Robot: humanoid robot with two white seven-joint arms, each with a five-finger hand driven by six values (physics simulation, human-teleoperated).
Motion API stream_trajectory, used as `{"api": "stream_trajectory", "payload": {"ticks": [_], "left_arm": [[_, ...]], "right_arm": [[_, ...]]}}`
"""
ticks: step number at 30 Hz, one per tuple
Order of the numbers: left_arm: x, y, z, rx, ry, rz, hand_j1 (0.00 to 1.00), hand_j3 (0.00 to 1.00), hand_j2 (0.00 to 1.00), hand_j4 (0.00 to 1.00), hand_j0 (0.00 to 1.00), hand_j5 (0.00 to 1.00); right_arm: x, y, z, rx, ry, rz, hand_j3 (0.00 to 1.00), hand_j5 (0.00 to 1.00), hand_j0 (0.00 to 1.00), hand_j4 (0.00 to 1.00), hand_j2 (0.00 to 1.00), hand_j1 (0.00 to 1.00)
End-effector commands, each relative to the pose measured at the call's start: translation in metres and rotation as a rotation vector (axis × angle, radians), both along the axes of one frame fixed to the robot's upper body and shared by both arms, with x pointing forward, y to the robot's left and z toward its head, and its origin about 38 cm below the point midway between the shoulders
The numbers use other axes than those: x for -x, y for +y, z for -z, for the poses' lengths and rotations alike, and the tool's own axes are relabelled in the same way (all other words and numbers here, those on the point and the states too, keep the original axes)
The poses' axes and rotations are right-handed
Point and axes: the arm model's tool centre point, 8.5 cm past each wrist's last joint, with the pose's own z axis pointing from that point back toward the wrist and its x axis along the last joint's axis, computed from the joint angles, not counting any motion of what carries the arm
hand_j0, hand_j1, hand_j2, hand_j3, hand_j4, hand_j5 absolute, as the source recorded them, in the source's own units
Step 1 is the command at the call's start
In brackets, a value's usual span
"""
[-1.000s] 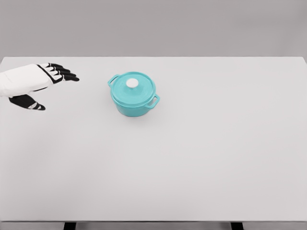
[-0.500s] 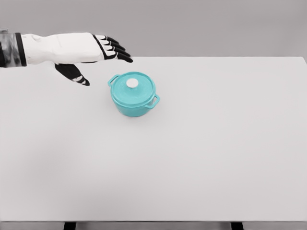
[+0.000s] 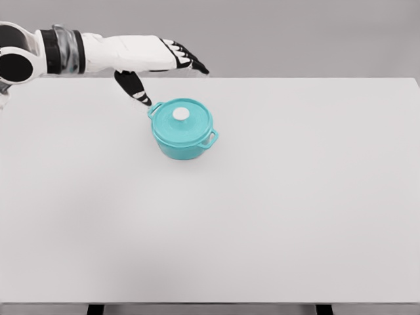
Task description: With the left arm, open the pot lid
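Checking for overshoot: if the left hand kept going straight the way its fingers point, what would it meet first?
Probably nothing: the left hand points rightward along the table's far edge, passing behind the pot, though depth is unclear.

Pot (image 3: 182,141) and lid (image 3: 186,122): smooth teal enamel look, slight sheen; white matt knob (image 3: 180,114). Tabletop (image 3: 275,210): matt, smooth, pale grey. Left hand (image 3: 161,58): smooth white shell, black matt fingers (image 3: 190,62).
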Motion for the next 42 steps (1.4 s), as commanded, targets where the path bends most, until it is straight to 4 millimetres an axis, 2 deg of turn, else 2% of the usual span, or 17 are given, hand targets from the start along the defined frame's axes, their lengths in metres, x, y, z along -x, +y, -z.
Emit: {"api": "stream_trajectory", "payload": {"ticks": [1,2,4,6,10,17,20,27,35,42], "left_arm": [[-0.005,0.000,0.004,-0.038,-0.018,-0.022,1.00,1.00,1.00,1.00,1.00,1.00],[-0.008,0.004,0.007,-0.043,-0.017,-0.032,1.00,1.00,1.00,1.00,1.00,1.00],[-0.009,-0.013,0.015,-0.061,-0.027,-0.010,1.00,1.00,1.00,1.00,1.00,1.00],[-0.010,-0.018,0.020,-0.115,-0.061,-0.008,1.00,1.00,1.00,1.00,1.00,1.00],[-0.007,-0.034,0.026,-0.104,-0.050,0.017,1.00,1.00,1.00,1.00,1.00,1.00],[-0.005,-0.035,0.047,-0.117,-0.015,0.019,1.00,1.00,1.00,1.00,1.00,1.00],[-0.018,-0.040,0.061,-0.140,0.001,-0.011,1.00,1.00,1.00,1.00,1.00,1.00],[-0.018,-0.043,0.069,-0.157,0.004,-0.008,1.00,1.00,1.00,1.00,1.00,1.00],[-0.016,-0.045,0.082,-0.170,0.025,-0.005,0.95,0.95,0.95,0.95,0.95,0.95],[-0.018,-0.045,0.089,-0.192,0.033,-0.012,0.80,0.80,0.80,0.80,0.80,0.80]], "right_arm": [[0.000,0.000,0.000,0.000,0.000,0.000,1.00,1.00,1.00,1.00,1.00,1.00],[0.000,0.000,0.000,0.000,0.001,0.000,1.00,1.00,1.00,1.00,1.00,1.00],[0.000,0.000,0.000,0.000,0.000,0.000,1.00,1.00,1.00,1.00,1.00,1.00],[0.000,0.000,0.000,0.000,0.001,0.000,1.00,1.00,1.00,1.00,1.00,1.00],[0.000,0.000,0.000,0.000,0.000,0.000,1.00,1.00,1.00,1.00,1.00,1.00],[0.000,0.000,0.000,0.000,0.000,0.000,1.00,1.00,1.00,1.00,1.00,1.00],[0.000,0.000,0.000,0.000,0.001,0.000,1.00,1.00,1.00,1.00,1.00,1.00],[0.000,0.000,0.000,0.000,0.001,0.000,1.00,1.00,1.00,1.00,1.00,1.00],[0.000,0.000,0.000,0.000,0.000,0.000,1.00,1.00,1.00,1.00,1.00,1.00],[0.000,0.000,0.000,0.000,0.001,0.000,1.00,1.00,1.00,1.00,1.00,1.00]]}}
